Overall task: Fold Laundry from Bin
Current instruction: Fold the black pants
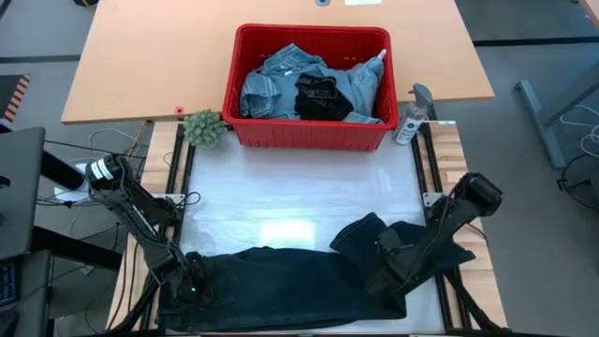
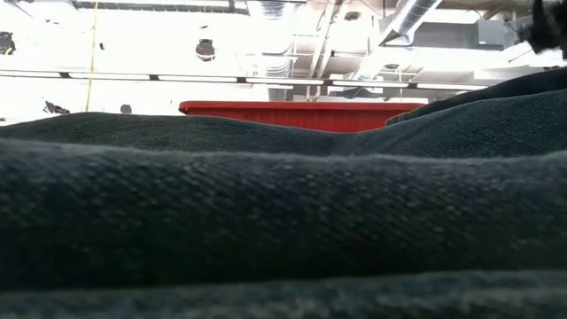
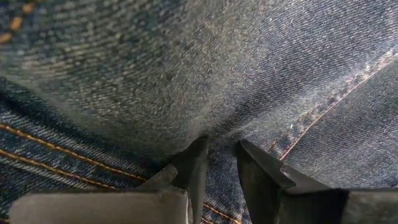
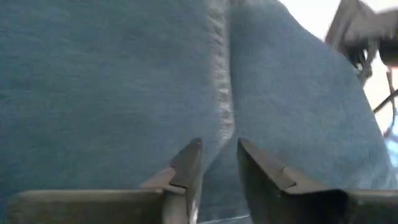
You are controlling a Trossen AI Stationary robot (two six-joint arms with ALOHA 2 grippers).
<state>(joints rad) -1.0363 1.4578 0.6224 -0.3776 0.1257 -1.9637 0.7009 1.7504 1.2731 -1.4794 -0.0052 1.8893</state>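
Note:
A pair of dark jeans (image 1: 281,281) lies spread along the table's near edge, its right part folded back on itself (image 1: 370,234). In the low view the jeans (image 2: 283,221) fill the foreground. My left gripper (image 1: 192,290) is down on the jeans' near left end, shut on the denim. My right gripper (image 1: 386,271) is above the folded right part, fingers close together with nothing between them. The red bin (image 1: 309,138) stands at the far side, holding light blue denim pieces (image 1: 271,84) and a black garment (image 1: 323,98). My left gripper pinches a raised fold of the dark jeans (image 3: 217,134) between its two fingers, close to an orange-stitched seam. It comes steeply from above. The jeans lie on the table around it. My right gripper is over a seam of the jeans with nothing between its two fingers. It comes steeply from above, and the seam runs along the fingers. The cloth under it lies on the table.
A small green plant (image 1: 204,128) sits left of the bin and a spray bottle (image 1: 412,117) stands right of it. The white mat (image 1: 299,197) between the bin and the jeans is bare. Metal frame rails run along both sides of the mat.

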